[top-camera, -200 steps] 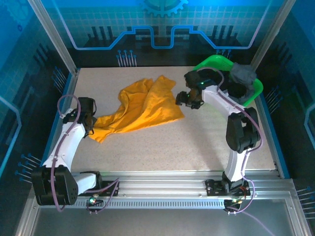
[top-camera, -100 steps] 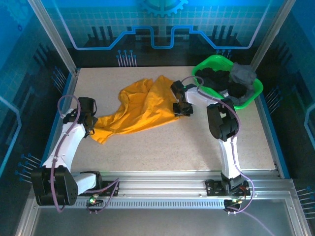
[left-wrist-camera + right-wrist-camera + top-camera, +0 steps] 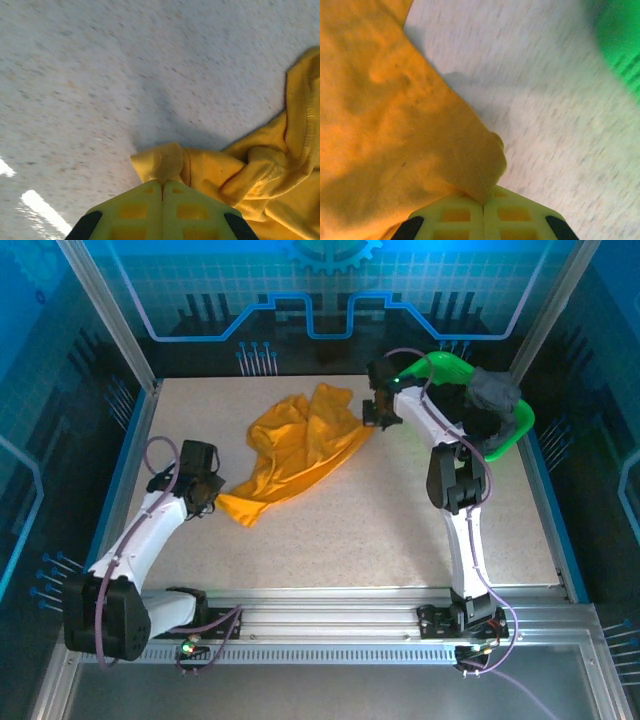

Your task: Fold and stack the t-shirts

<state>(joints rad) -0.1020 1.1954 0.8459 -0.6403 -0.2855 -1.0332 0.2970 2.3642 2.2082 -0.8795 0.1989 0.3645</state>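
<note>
Light falls bright and even on the tabletop (image 3: 400,510) in the overhead view, with a cold blue cast on the walls around it and only faint, soft shadows. In the left wrist view, white glare streaks the tabletop at lower left, and the orange-yellow t-shirt (image 3: 250,175) casts a soft grey shadow. The right wrist view is blurred in streaks, and the green basket (image 3: 620,55) is an unfocused blot.

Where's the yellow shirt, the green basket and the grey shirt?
yellow shirt (image 3: 300,445): top external view, middle of the crumpled cloth.
green basket (image 3: 445,365): top external view, on its far rim.
grey shirt (image 3: 495,392): top external view, on the bunched cloth in the basket.
</note>
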